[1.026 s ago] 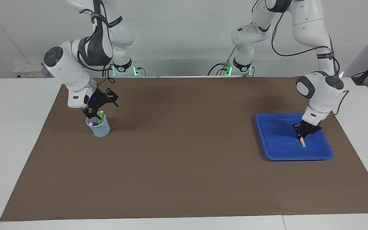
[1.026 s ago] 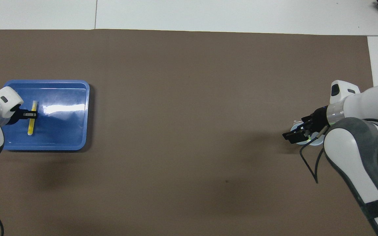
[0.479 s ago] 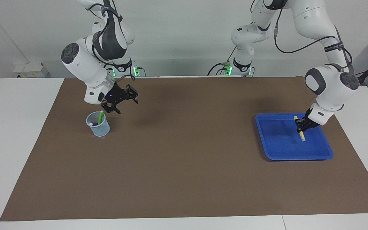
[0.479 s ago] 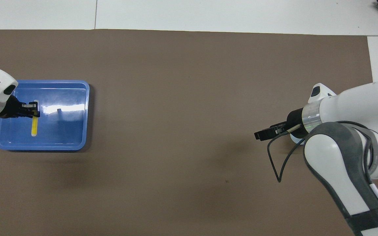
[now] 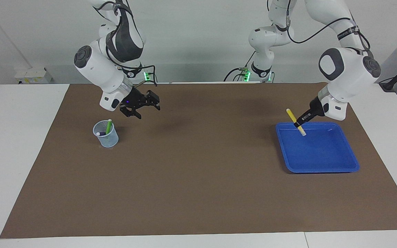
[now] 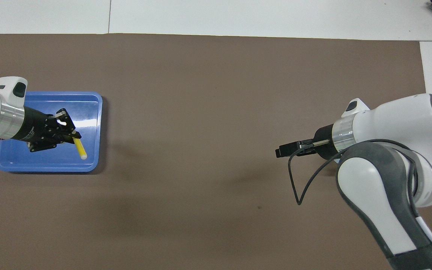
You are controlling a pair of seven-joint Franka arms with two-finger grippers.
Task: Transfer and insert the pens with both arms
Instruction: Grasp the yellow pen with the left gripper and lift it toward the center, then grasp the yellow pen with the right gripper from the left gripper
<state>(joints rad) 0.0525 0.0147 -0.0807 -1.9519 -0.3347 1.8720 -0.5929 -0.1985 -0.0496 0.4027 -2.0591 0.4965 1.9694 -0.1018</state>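
My left gripper is shut on the yellow pen and holds it tilted in the air over the blue tray's edge nearer the robots, pale end down. In the overhead view the left gripper and yellow pen show over the tray. My right gripper is open and empty, raised over the mat beside the clear cup. The cup holds the green pen and the purple pen. In the overhead view the right gripper shows and the arm hides the cup.
A brown mat covers most of the white table. The tray holds nothing else. The cup stands toward the right arm's end, the tray toward the left arm's end, with bare mat between them.
The left gripper closed on the yellow pen and lifted it out of the tray, tilting it. The right gripper rose away from the cup toward the table's middle, leaving the green pen in it.
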